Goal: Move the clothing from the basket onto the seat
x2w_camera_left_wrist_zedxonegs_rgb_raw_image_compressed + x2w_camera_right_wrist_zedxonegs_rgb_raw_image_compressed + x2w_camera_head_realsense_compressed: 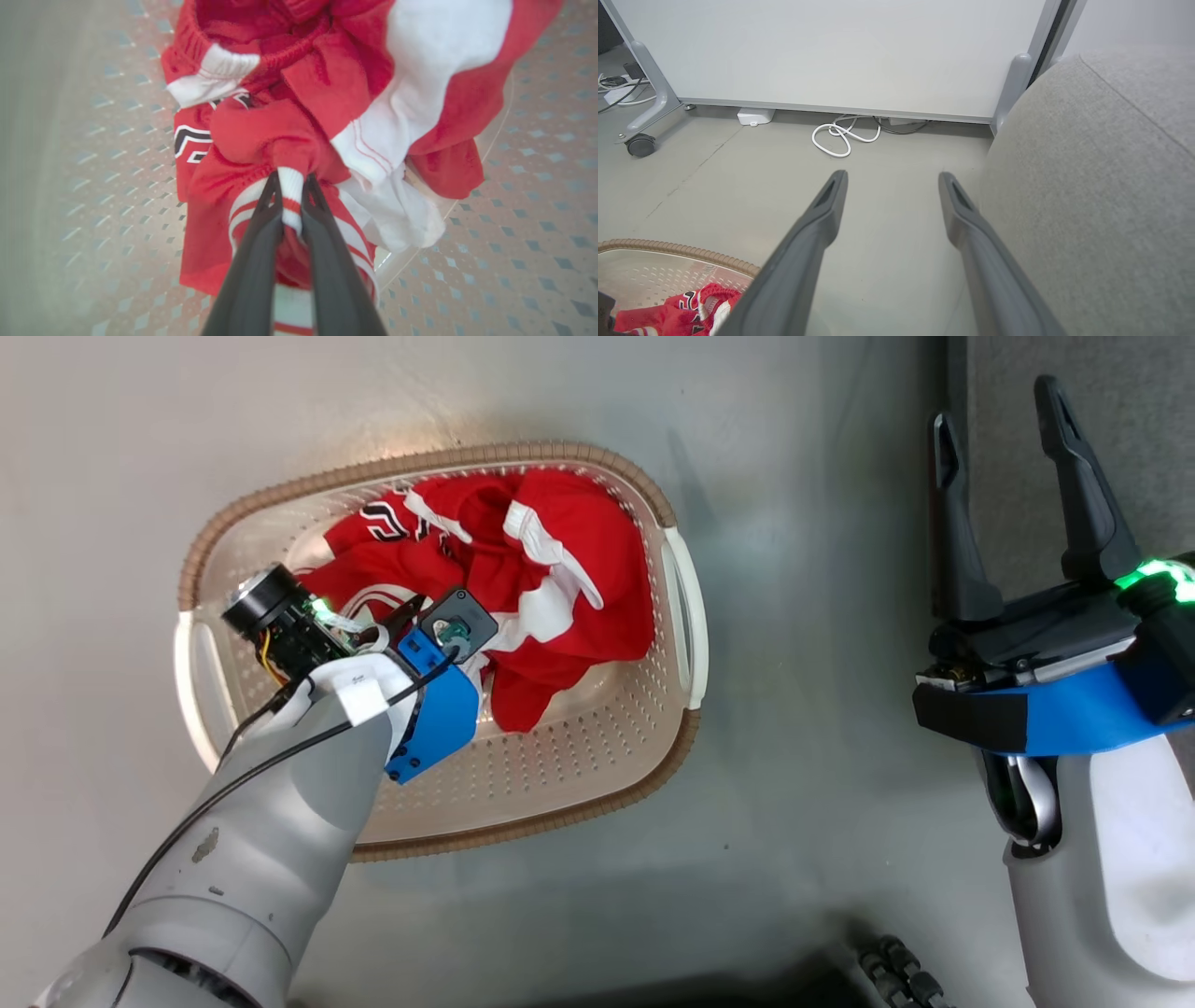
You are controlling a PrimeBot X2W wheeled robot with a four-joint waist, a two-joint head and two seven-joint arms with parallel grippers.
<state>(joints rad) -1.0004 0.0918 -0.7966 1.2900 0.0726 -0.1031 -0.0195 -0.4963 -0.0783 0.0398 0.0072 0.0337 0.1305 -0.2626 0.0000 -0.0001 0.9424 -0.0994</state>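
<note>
Inside the basket [579,737], the left gripper [292,179] pinches a striped cuff of the red clothing [261,135]; the right gripper [892,177], spread wide and empty, hangs beside the seat [1087,186]

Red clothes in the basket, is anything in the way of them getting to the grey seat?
The left claw grips the clothes. Only the basket wall and the open right claw, hovering beside the seat, lie on that side.

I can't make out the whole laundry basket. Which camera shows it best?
The head view: the basket lies nearly whole from above, rim and handles, the left arm crossing it. The left wrist view gives its perforated wall close up; the right wrist view, a stretch of rim.
</note>
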